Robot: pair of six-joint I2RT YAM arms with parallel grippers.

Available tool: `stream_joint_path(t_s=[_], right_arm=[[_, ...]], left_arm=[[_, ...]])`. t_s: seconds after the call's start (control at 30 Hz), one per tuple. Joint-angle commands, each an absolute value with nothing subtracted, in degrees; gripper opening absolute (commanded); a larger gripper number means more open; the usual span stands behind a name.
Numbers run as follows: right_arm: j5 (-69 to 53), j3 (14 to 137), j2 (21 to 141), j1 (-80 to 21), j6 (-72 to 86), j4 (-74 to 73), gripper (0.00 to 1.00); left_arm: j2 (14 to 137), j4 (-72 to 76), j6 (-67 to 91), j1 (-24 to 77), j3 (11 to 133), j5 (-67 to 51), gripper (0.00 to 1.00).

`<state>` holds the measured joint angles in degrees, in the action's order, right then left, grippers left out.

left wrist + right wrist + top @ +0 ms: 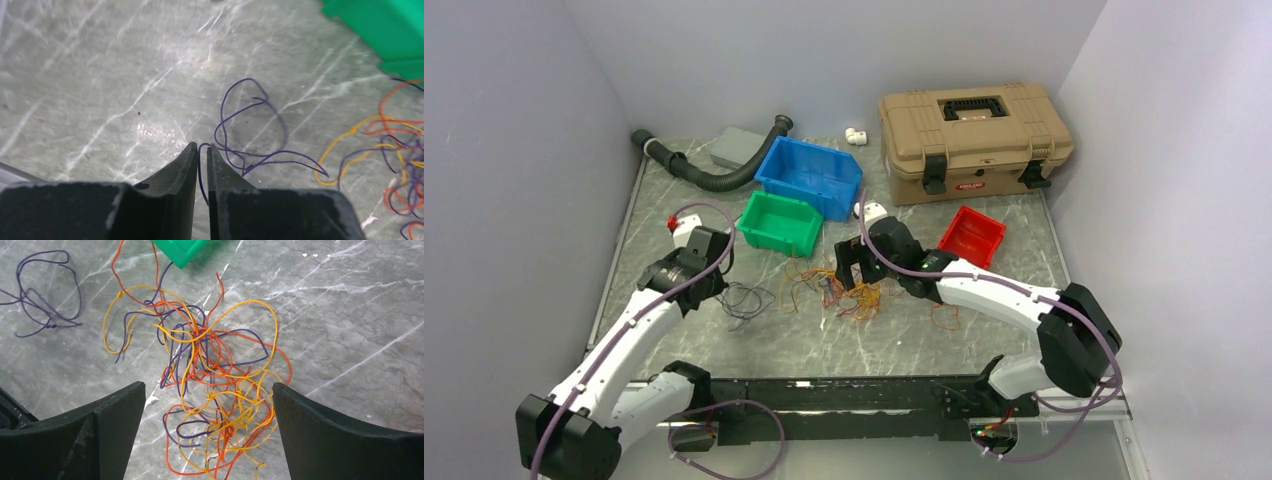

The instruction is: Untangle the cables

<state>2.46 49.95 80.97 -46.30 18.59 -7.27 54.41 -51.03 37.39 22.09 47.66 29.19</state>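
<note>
Cables [852, 292] in orange, yellow, red and purple lie knotted in a heap at mid-table, at five o'clock from the green bin [779, 222]. The right gripper [207, 385] hangs directly over the heap, jaws spread wide, holding nothing. At nine o'clock from the heap, the left gripper [202, 146] is slightly open above a separate purple cable [248, 79], whose loops rest on the table [100, 75].
</note>
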Motion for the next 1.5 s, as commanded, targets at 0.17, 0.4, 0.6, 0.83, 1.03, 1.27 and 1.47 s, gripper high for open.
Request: stream_joint_path(t_s=[0.17,0.4,0.6,0.83,1.03,1.27,1.47], right_arm=[[-1.93,48.53,74.98,-46.21,17.78,-4.19,1.00],[-2.81,48.52,73.14,-46.17,16.89,-5.14,1.00],[-2.40,48.40,72.25,-46.17,16.87,-5.05,1.00],[-2.46,48.78,71.74,-46.19,16.90,-5.18,1.00],[-1.62,48.25,70.87,-46.16,17.05,-4.39,1.00],[-0.03,45.96,67.14,-46.11,16.71,-3.34,0.99],[2.37,45.27,65.14,-45.74,16.35,-3.40,0.99]], left_arm=[[56.31,-34.74,41.75,13.62,36.61,15.98,0.22],[61.27,-31.71,40.31,12.26,36.64,11.54,0.68],[65.77,-29.93,41.96,11.74,35.25,11.07,0.70],[72.76,-31.00,45.65,10.89,35.59,13.39,0.66],[73.62,-26.80,44.95,10.70,33.89,11.09,0.00],[63.65,-32.42,42.21,10.79,37.08,17.11,0.00],[57.49,-39.89,36.93,10.93,48.44,17.36,0.00]])
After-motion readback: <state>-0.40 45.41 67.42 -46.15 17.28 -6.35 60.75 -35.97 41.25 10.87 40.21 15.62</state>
